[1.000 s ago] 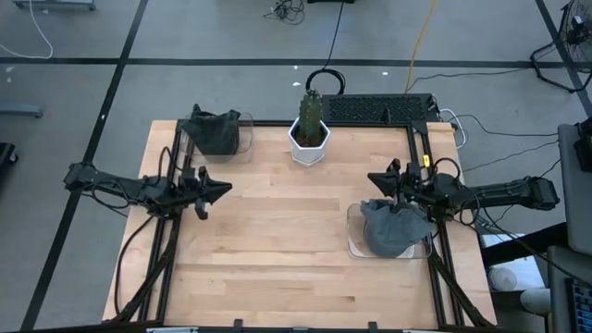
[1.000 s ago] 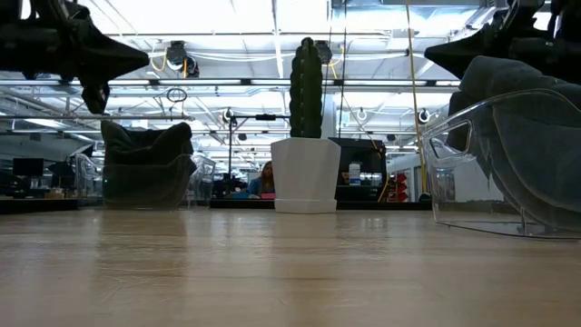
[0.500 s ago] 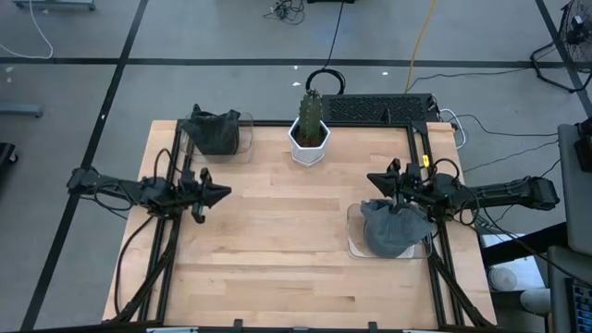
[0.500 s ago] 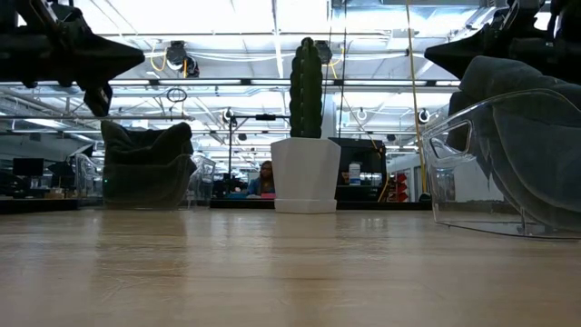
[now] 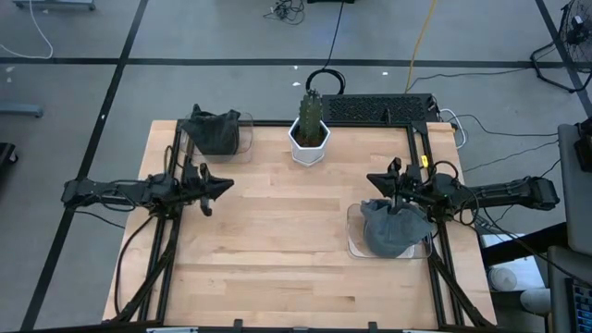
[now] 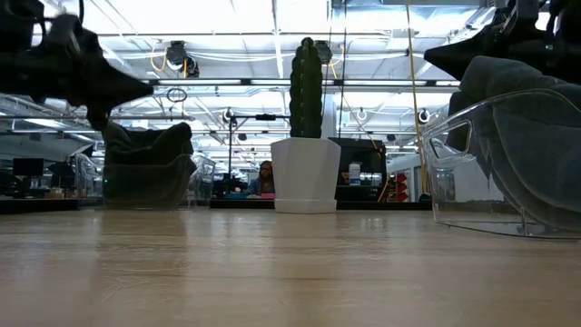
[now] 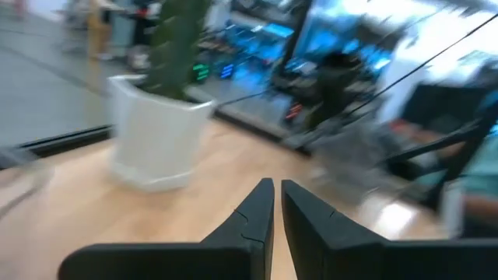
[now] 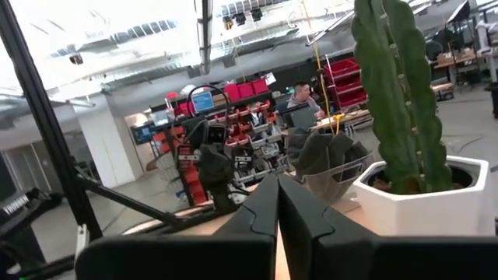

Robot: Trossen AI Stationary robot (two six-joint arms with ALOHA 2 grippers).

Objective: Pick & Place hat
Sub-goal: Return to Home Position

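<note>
Two dark grey hats show. One sits in a clear bin (image 5: 219, 135) at the table's far left corner, its top sticking up over the rim (image 6: 145, 143). The other hat (image 5: 392, 228) fills a clear bin (image 6: 508, 163) by the right edge. My left gripper (image 5: 228, 183) hovers shut above the table's left half, near side of the far-left bin, and points toward the table's right; its wrist view shows the shut fingertips (image 7: 274, 188). My right gripper (image 5: 372, 177) hovers shut just above the far rim of the right bin, holding nothing (image 8: 277, 183).
A cactus in a white pot (image 5: 310, 131) stands at the middle of the far edge, also in the low view (image 6: 306, 136). A black perforated panel lies beyond the far edge. Bare wood (image 5: 277, 240) spans the table's middle and near side.
My left arm has moved while the right one has kept still. The left gripper has sunk a little; in the low view it sits slightly lower and blurred. Both grippers have stayed shut.
</note>
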